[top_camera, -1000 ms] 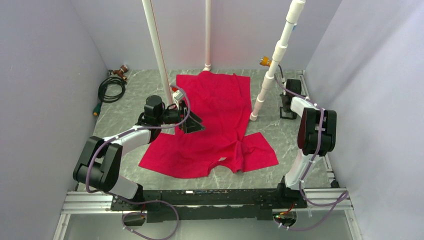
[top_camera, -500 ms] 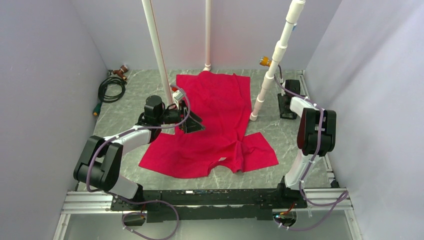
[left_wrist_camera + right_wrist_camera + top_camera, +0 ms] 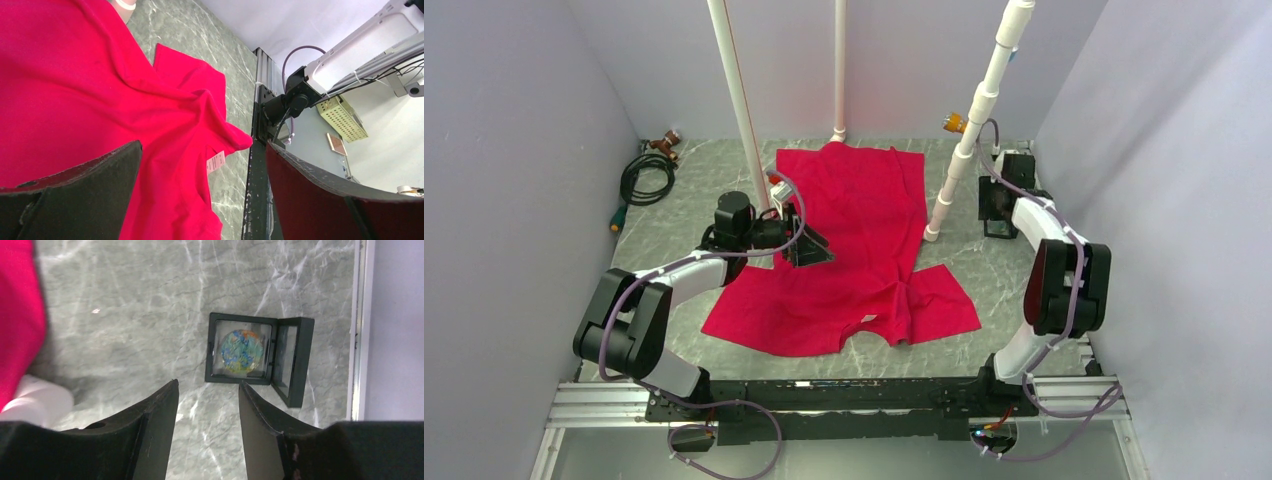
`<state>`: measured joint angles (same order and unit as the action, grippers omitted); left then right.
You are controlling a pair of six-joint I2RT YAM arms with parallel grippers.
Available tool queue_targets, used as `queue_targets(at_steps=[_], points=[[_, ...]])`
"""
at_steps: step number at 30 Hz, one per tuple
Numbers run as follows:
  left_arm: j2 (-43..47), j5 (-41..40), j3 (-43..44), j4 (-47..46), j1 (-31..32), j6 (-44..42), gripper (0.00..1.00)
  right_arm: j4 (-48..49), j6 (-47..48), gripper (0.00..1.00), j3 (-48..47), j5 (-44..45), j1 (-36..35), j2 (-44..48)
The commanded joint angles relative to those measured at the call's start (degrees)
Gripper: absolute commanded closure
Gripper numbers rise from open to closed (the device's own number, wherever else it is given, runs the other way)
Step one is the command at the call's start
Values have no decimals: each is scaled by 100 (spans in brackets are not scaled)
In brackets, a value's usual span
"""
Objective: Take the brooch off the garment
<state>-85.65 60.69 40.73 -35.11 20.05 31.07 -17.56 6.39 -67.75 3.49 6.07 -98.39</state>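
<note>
Right jaws spread over boxed brooch [image 3: 242, 351] near pipe [image 3: 31, 402]

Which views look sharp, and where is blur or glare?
Top external: even soft light, sharp, the bright red T-shirt strongly saturated. Left wrist: near jaws dark and blurred, room beyond washed out. Right wrist: open black case sharp, white pipe base blurred.

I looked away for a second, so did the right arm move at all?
Yes. The right arm has moved: its dark elbow section now sits closer to the near rail and farther from the white pipe post.
</note>
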Motion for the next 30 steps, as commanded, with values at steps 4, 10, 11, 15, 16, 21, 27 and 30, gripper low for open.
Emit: queue_targets(at_steps=[4, 10, 11, 15, 16, 21, 27, 30], points=[[112, -94, 242, 849, -45, -721, 0, -153, -338, 50, 535, -709, 178, 1044], [327, -344, 503, 2412, -63, -2258, 0, 55, 164, 50, 1513, -1327, 759, 2142], [393, -365, 520, 2648, -65, -2472, 1, 45, 303, 50, 1639, -1433, 858, 2338], [740, -564, 576, 3634, -63, -3542, 1, -13, 1319, 50, 2293, -1955, 966, 3249], [841, -656, 607, 3983, -63, -3867, 1, -43, 1636, 49, 2463, -2112, 967, 3492], [1438, -1649, 797, 5856, -84, -5668, 1, -843, 3107, 47, 2739, -2790, 913, 4269], [2197, -2749, 427, 7363, -416, -7327, 1, -1487, 4300, 46, 3150, -2656, 76, 4710], [2327, -3032, 184, 7687, -1002, -8093, 0, -1378, 4340, 45, 3400, -2196, -736, 4580]])
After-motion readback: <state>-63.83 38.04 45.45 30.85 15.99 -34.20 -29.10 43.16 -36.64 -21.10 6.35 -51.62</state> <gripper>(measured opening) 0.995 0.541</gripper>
